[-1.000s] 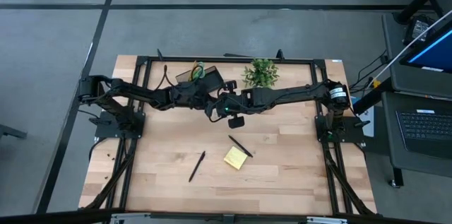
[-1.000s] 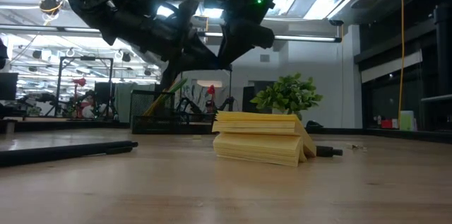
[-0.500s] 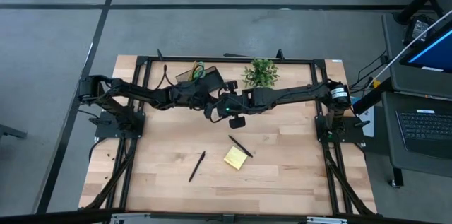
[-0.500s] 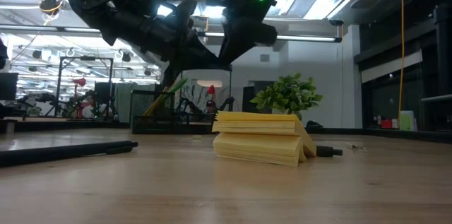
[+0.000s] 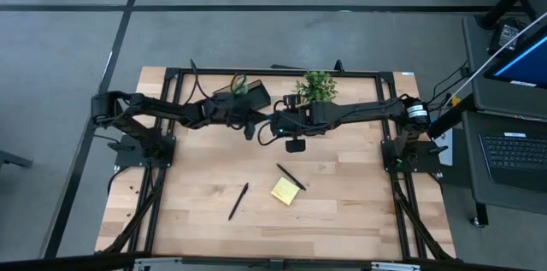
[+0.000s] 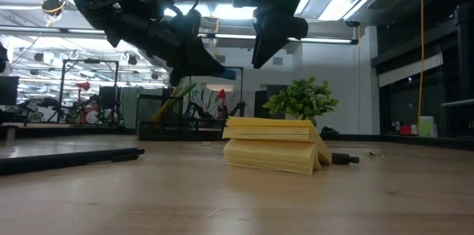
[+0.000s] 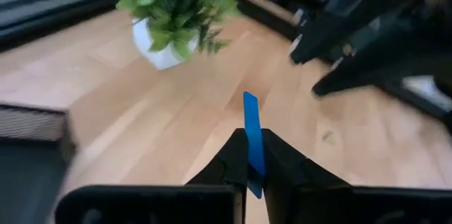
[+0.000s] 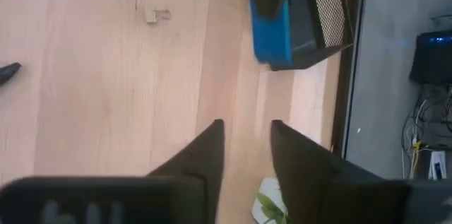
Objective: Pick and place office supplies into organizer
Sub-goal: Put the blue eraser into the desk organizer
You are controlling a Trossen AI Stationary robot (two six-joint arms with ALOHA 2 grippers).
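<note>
Clamping a thin, flat blue piece (image 7: 251,139) at upper centre, the left gripper (image 7: 248,155) is hovering near the empty, parted right gripper (image 8: 244,136).

The wooden bench (image 5: 342,203) carries a yellow sticky-note pad (image 5: 285,190). One black pen (image 5: 291,176) lies just beside the pad, toward the potted plant (image 5: 316,87); another black pen (image 5: 238,200) lies near the pad's other side. The organizer (image 5: 242,93) stands near the plant.
</note>
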